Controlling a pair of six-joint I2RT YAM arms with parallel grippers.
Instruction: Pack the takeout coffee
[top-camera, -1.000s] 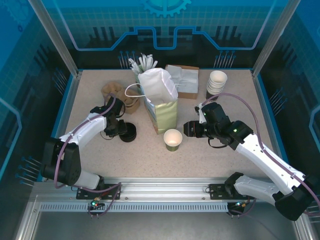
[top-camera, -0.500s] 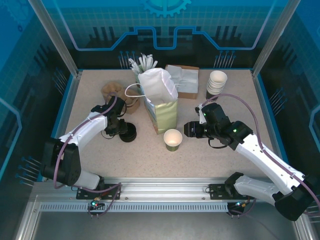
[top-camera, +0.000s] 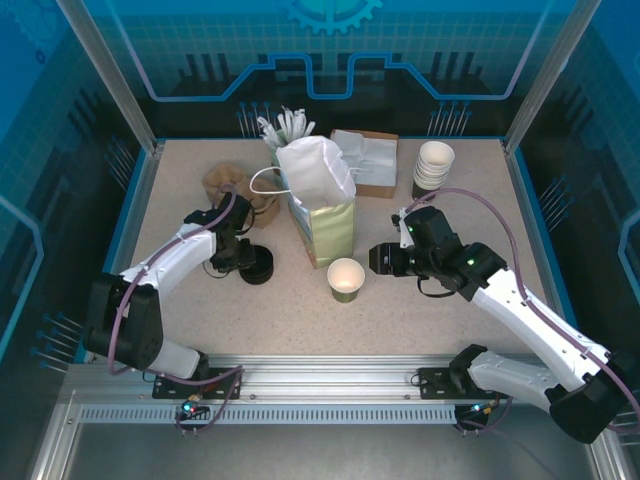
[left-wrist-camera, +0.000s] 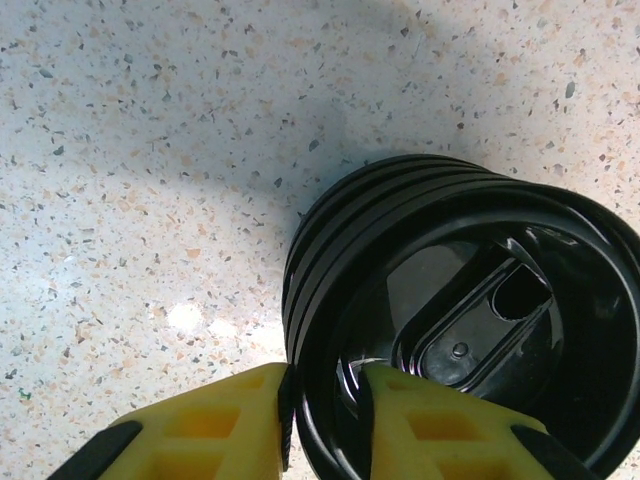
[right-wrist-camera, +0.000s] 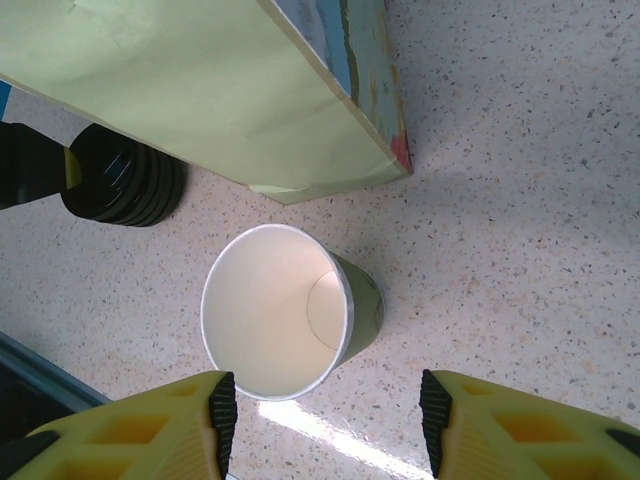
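Pinched rim of top lid (left-wrist-camera: 460, 345) in left hand (left-wrist-camera: 325, 402); held right hand (right-wrist-camera: 326, 402) open just right of lidless cup (right-wrist-camera: 268, 312).

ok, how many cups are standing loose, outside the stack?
1. A lidless green cup stands at table centre, just in front of the paper bag. More could sit hidden behind the bag.

Olive-green paper cup (top-camera: 346, 279), lidless, upright, apparently empty, near bag (top-camera: 322, 200)

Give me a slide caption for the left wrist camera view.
Left end effector pinches the rim of the top lid on a stack of black lids.
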